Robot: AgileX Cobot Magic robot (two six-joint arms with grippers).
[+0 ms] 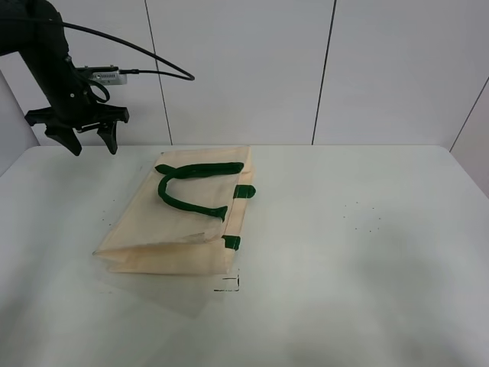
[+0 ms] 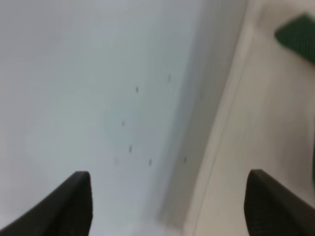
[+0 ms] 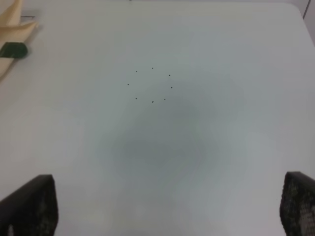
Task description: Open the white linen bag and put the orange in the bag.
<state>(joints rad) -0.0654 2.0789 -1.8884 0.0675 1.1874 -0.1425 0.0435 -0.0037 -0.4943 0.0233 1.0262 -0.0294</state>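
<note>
The white linen bag lies flat and closed on the white table, left of centre, with its dark green handles on top. My left gripper is open and empty, raised over the table's back left corner, up and left of the bag. In the left wrist view the left gripper is wide apart above the table, next to the bag's edge. My right gripper is open and empty over bare table; a bag corner shows far off. The orange is out of view.
A small black square mark sits on the table just in front of the bag. A ring of tiny dark dots lies on the table right of the bag. A white panelled wall stands behind the table.
</note>
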